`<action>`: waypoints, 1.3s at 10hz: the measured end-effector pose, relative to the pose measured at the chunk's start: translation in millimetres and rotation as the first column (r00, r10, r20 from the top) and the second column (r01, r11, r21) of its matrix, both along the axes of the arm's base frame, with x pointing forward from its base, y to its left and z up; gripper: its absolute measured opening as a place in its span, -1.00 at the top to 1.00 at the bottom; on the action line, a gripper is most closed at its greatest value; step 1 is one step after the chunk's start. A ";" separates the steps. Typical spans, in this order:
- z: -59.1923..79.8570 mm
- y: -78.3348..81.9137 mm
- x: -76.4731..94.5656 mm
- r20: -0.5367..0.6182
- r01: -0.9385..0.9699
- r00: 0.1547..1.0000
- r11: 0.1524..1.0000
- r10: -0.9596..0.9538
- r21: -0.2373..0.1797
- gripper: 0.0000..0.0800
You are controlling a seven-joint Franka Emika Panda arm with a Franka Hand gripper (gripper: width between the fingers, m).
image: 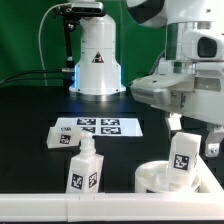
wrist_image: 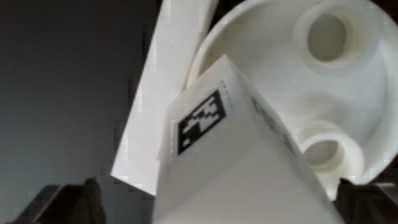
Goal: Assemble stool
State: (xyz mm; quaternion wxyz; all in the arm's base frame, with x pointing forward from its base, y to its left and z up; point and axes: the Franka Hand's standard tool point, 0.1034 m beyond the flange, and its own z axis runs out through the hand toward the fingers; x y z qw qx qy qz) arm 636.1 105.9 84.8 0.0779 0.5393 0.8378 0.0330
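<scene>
Where the round seat (image: 150,180) lies just beside the corner rail (image: 40,205), one stool leg (image: 183,158) is tilted over it, near a socket (wrist_image: 326,35). The gripper (image: 193,138) jaws are open over this leg. A second leg (image: 83,172) stands upright toward the exterior view's left of the seat.

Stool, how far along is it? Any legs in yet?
Done: the seat lies flat, sockets up. In hand: one leg leans tilted on it just below the gripper; it is not gripped, and whether it is fully seated is unclear. Left: a second leg stands loose on the table, and the wrist view shows open sockets.
</scene>
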 end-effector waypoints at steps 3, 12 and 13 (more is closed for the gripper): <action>-0.3 -3.9 3.5 -0.027 -0.157 0.987 0.987 0.156 -0.044 -0.62; -10.4 -4.4 2.4 -0.036 -0.299 0.954 0.950 0.297 -0.088 0.17; -10.5 -4.4 2.4 -0.027 -0.220 0.975 0.972 0.219 -0.077 0.17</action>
